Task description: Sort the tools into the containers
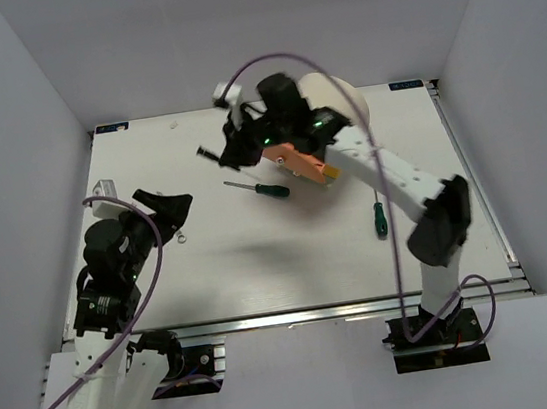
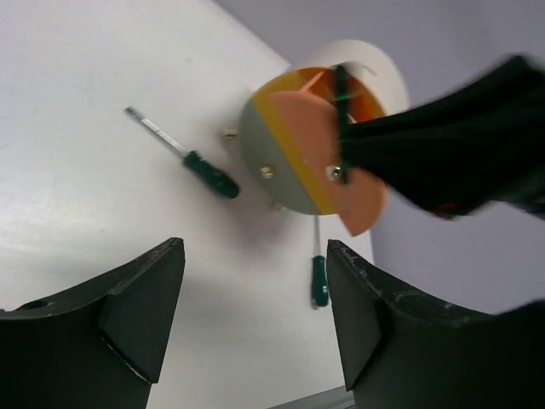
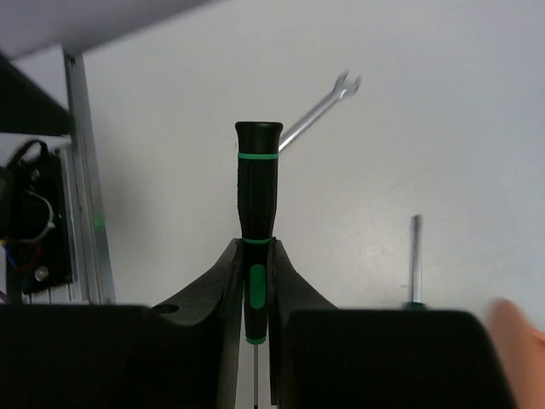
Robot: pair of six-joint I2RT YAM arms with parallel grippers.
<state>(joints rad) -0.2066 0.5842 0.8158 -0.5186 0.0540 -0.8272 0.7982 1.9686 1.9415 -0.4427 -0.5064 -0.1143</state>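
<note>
My right gripper (image 3: 258,281) is shut on a screwdriver with a black handle and green bands (image 3: 257,187), held above the table at the back middle (image 1: 208,153). Just right of it lies the cream drum cabinet (image 1: 341,103) with its coloured drawers; an orange drawer (image 1: 304,165) stands pulled out. Two green-handled screwdrivers lie on the table: one left of the drawer (image 1: 263,189), one near the right arm (image 1: 379,217). The silver wrench (image 3: 319,111) lies flat at the far left (image 1: 100,191). My left gripper (image 2: 255,256) is open and empty, high over the left of the table (image 1: 168,208).
The right arm (image 1: 402,183) stretches across the right half of the table toward the cabinet. The wrench's ring (image 1: 183,240) end shows near the left gripper. Metal rails edge the table (image 1: 298,314). White walls close in the sides and back.
</note>
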